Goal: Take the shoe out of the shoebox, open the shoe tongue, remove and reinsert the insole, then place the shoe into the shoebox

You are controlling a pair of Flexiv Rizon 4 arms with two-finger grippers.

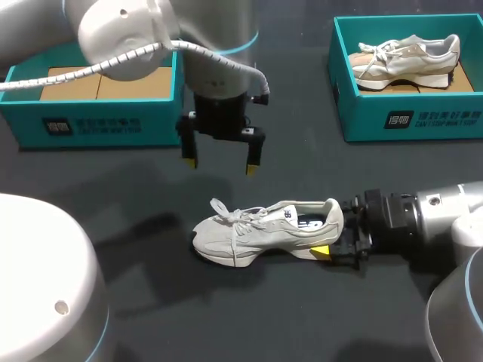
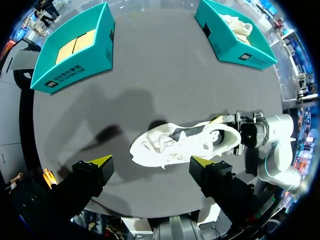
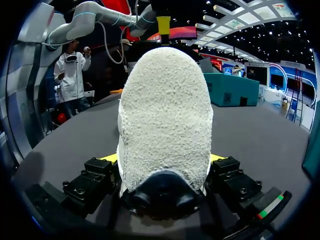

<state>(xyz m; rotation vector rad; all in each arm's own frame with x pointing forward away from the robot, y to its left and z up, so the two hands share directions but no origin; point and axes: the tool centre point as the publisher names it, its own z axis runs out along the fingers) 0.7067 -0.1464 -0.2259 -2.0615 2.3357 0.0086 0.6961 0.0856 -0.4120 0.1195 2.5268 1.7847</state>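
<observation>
Jaws of our left gripper (image 1: 219, 164) stand spread wide, high above the dark table (image 1: 317, 317); our right gripper (image 1: 330, 235) meets the heel (image 1: 333, 214) of the shoe (image 1: 260, 230), mid-table, well apart from the left box (image 1: 90, 124) and right box (image 1: 411, 121) at the far edge. Left wrist: the shoe lies under us, tabletop showing all round. Right wrist: both fingers (image 3: 100, 172) press the heel, we think.
</observation>
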